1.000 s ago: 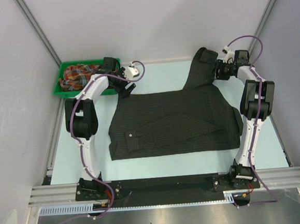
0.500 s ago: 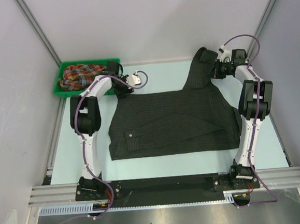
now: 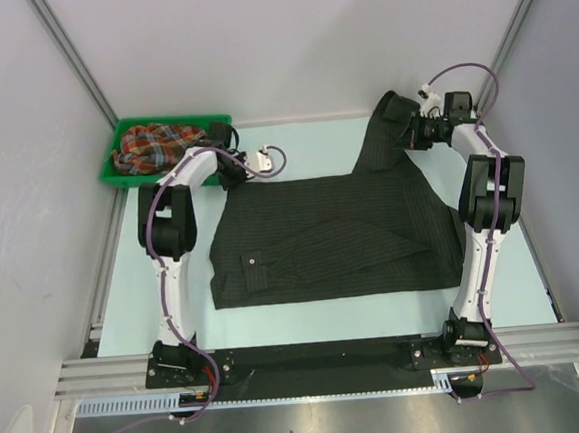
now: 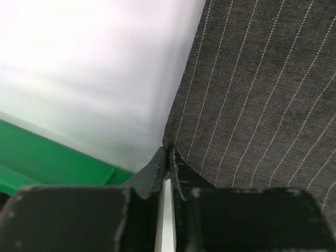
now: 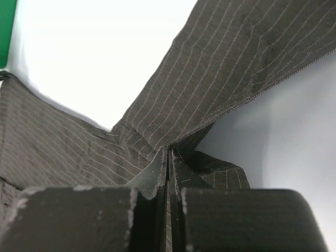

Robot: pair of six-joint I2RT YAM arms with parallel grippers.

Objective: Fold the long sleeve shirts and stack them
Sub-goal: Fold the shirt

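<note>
Pinching the black shirt by its far corner in the left gripper and its sleeve in the right gripper, likely for folding.

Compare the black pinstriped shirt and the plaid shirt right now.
The black pinstriped shirt lies spread on the table; the plaid shirt sits crumpled in the green bin. The left gripper and right gripper pinch the black pinstriped shirt; neither touches the plaid shirt. Both are unstacked.

One black shirt, one plaid shirt, one green bin, one left arm, one right arm
</note>
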